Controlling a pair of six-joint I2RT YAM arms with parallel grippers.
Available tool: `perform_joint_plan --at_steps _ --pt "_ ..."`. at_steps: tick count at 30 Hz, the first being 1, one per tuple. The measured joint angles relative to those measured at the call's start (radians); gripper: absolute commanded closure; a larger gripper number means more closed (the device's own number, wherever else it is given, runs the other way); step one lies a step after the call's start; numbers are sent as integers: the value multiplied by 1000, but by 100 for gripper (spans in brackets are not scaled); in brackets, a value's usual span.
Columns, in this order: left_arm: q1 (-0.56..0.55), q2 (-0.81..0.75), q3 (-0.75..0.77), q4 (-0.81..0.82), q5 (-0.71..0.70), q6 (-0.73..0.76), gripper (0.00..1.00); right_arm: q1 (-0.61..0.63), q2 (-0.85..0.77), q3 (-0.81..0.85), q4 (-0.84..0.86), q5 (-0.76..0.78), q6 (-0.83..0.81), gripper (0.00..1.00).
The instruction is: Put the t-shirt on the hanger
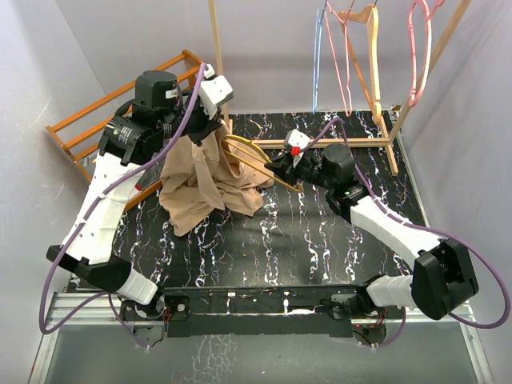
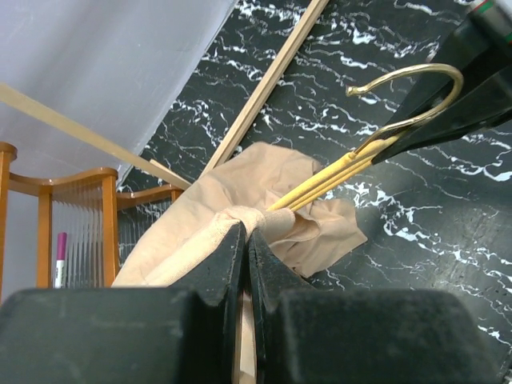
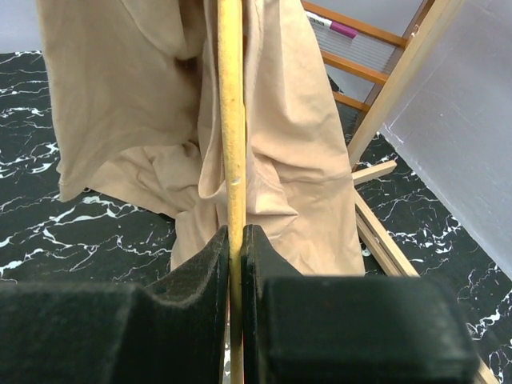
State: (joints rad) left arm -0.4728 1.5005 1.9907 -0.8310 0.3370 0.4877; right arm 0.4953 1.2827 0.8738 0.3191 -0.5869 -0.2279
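The t-shirt (image 1: 200, 184) is held bunched between the left jaws, which are closed tight on a gathered fold. Below them the rest is draped down and heaped on the bench (image 1: 304, 240). The hanger (image 3: 232, 120) is clamped between the right jaws, which are shut narrowly on its thin yellow bar close to the hook. Ahead of these jaws its arms are run into the fabric, right up to the fold pinched by the left jaws.

The threading step is judged to be in hand: part of the hanger is buried in cloth, but the shirt is not yet seated on both shoulders. Which opening has been entered cannot be told. For the next move, the fabric would need to be drawn over the hanger's shoulder while the hanger is steadied, with care that the cloth is not snagged.
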Motion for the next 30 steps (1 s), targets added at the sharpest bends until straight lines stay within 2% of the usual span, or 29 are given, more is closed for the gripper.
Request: perform_joint_plan --at_steps 9,13,23,30 --pt "-29 18 111 -22 54 -48 100 0 27 0 -9 2 0 92" --pt "-37 27 113 -34 74 -63 100 0 35 0 -42 11 -6 92" --pt "-40 -31 -146 2 83 -66 100 -42 2 46 -192 27 -61 92" --pt "-43 -78 -193 39 60 -51 100 -196 48 286 -443 -185 -150 92"
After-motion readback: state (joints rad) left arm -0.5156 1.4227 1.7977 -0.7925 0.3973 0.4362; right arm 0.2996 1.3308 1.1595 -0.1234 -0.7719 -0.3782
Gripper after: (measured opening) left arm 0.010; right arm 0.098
